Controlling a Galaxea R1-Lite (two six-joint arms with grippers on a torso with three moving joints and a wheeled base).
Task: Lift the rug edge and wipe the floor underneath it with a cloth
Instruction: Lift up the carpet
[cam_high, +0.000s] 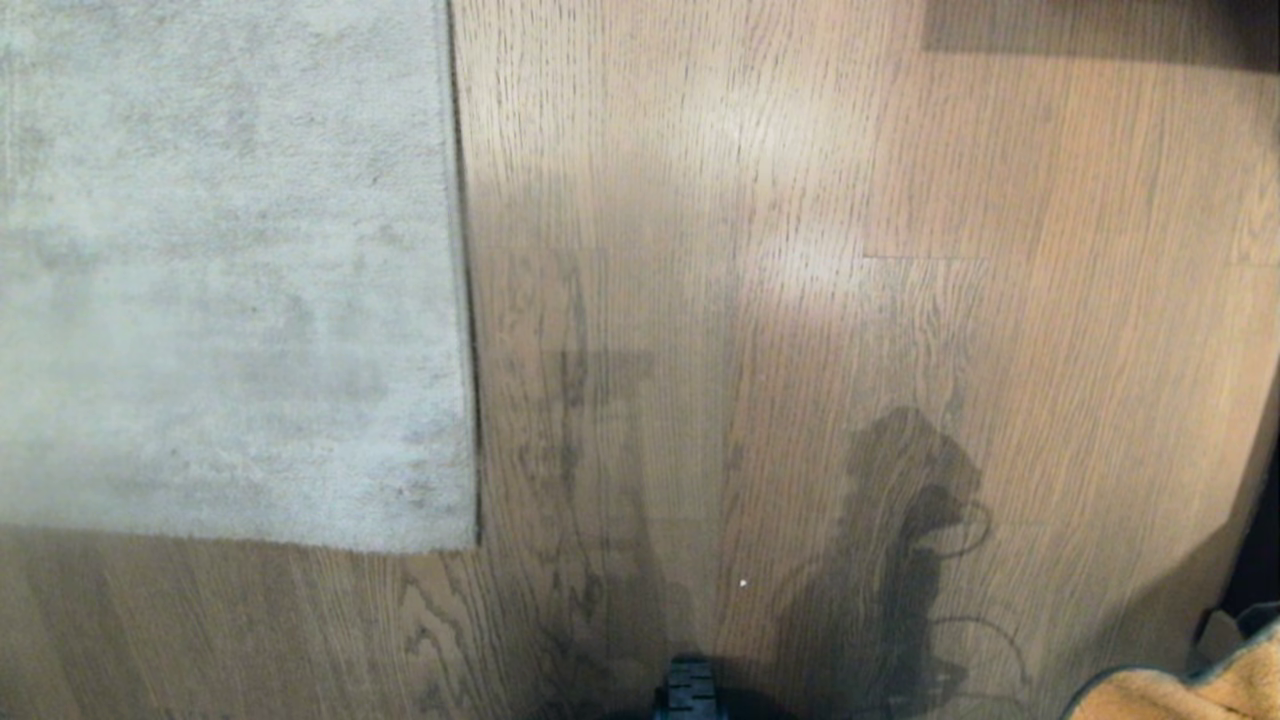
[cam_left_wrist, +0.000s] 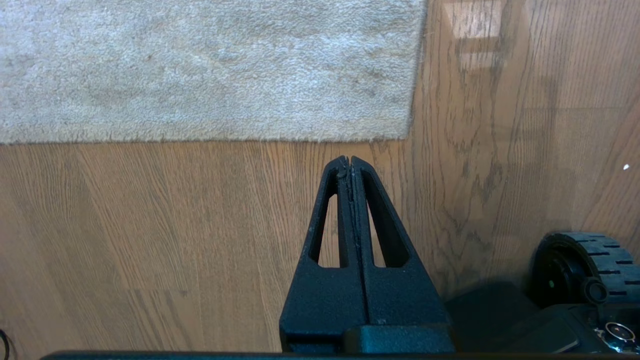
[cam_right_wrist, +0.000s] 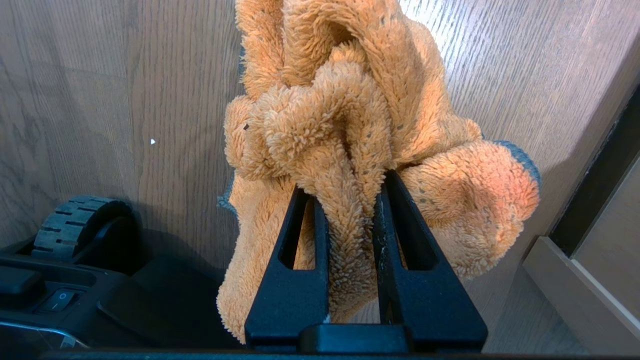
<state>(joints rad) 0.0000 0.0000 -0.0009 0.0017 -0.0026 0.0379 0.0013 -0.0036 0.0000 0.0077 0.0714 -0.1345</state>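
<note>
A pale grey rug (cam_high: 220, 270) lies flat on the oak-look floor (cam_high: 760, 300) at the left of the head view, its rug edge (cam_high: 466, 300) running down to a square corner (cam_high: 470, 545). In the left wrist view the rug edge (cam_left_wrist: 210, 139) lies beyond my left gripper (cam_left_wrist: 349, 161), which is shut with nothing in it and hangs over bare floor (cam_left_wrist: 150, 225). My right gripper (cam_right_wrist: 347, 192) is shut on the fluffy orange cloth (cam_right_wrist: 350, 110), bunched above the floor (cam_right_wrist: 150, 75). A bit of the cloth (cam_high: 1190, 690) shows at the head view's lower right corner.
The base's black wheel shows at the head view's bottom middle (cam_high: 688, 690), in the left wrist view (cam_left_wrist: 580, 270) and in the right wrist view (cam_right_wrist: 80, 225). A pale skirting and dark gap (cam_right_wrist: 595, 210) stand at my right. The robot's shadow (cam_high: 890, 560) falls on the planks.
</note>
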